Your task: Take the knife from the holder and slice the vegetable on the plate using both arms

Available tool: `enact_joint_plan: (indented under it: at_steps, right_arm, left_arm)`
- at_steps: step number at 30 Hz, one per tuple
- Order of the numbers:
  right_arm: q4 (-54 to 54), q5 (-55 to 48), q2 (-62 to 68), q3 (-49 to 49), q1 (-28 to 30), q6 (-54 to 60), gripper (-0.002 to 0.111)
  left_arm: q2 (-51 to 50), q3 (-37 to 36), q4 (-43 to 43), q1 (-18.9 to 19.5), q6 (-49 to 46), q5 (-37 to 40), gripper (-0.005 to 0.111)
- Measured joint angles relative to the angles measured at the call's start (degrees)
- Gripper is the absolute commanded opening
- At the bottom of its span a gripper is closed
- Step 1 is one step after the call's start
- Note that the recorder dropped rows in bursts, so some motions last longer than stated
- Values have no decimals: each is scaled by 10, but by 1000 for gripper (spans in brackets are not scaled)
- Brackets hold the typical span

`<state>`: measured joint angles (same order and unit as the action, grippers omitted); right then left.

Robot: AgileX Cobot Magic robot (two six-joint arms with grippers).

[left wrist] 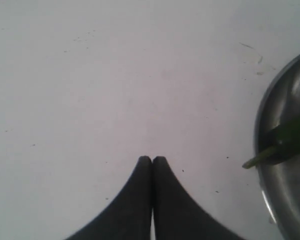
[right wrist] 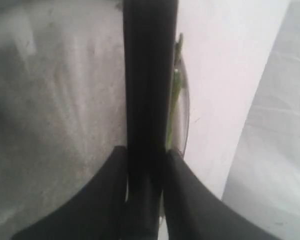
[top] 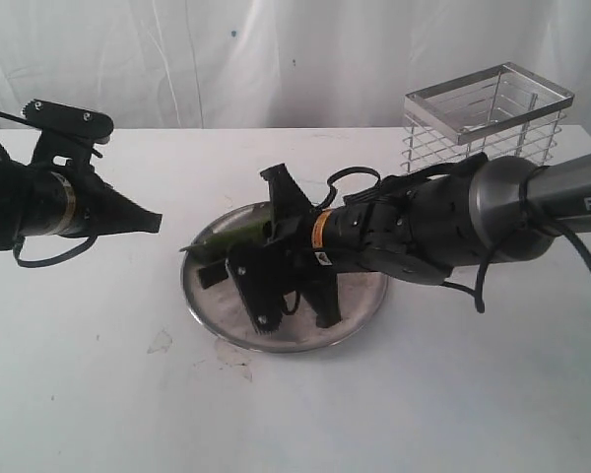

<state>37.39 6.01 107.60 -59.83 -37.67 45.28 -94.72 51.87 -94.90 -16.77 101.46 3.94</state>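
My right gripper [right wrist: 146, 152] is shut on the black knife [right wrist: 149, 75], which runs out straight from between the fingers over the steel plate [right wrist: 55, 110]. The green chilli [right wrist: 174, 100] lies right beside the blade, near the plate's rim. In the exterior view the right gripper [top: 266, 246] reaches low over the plate [top: 305, 330], and the chilli [top: 231, 229] shows at the plate's far-left edge. My left gripper [top: 156, 221] hovers left of the plate, shut and empty. In the left wrist view the left gripper [left wrist: 152, 159] points at bare table, with the chilli [left wrist: 292, 134] and plate [left wrist: 290, 200] off to one side.
The silver wire holder [top: 488, 113] stands at the back right, behind the right arm. A white cloth backdrop hangs behind the white table [top: 98, 374]. Small scraps lie on the table near the plate's front-left rim [top: 161, 342].
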Motion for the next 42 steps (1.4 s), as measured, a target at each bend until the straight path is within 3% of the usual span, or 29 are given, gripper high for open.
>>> enact_joint_plan:
  at_steps: [4, 8, 12, 17, 25, 30, 37, 42]
  right_arm:
    - [-67, -5, 0, -6, 0, -123, 0]
    - [-95, -100, 4, -38, 0, -238, 0]
    - [-104, -193, 20, -87, 0, -252, 0]
    - [-129, -249, 40, -130, 0, -92, 0]
    - [-278, -261, 60, -139, 0, 115, 0]
    - [-295, -264, 80, -139, -10, 269, 0]
    - [-296, -250, 81, -139, -19, 308, 2]
    - [-308, -297, 81, -139, -19, 309, 20]
  left_arm:
    - [-8, 4, -9, 0, 0, -15, 0]
    - [-13, 6, -9, 0, 0, -29, 0]
    - [-21, 7, -10, 0, 0, -33, 0]
    - [-28, 7, -11, 0, 0, -33, 0]
    - [-29, 21, -11, 0, 0, -8, 0]
    - [-29, 21, -11, 0, 0, -16, 0]
    - [-29, 21, -11, 0, 0, -11, 0]
    - [-29, 21, -11, 0, 0, -9, 0]
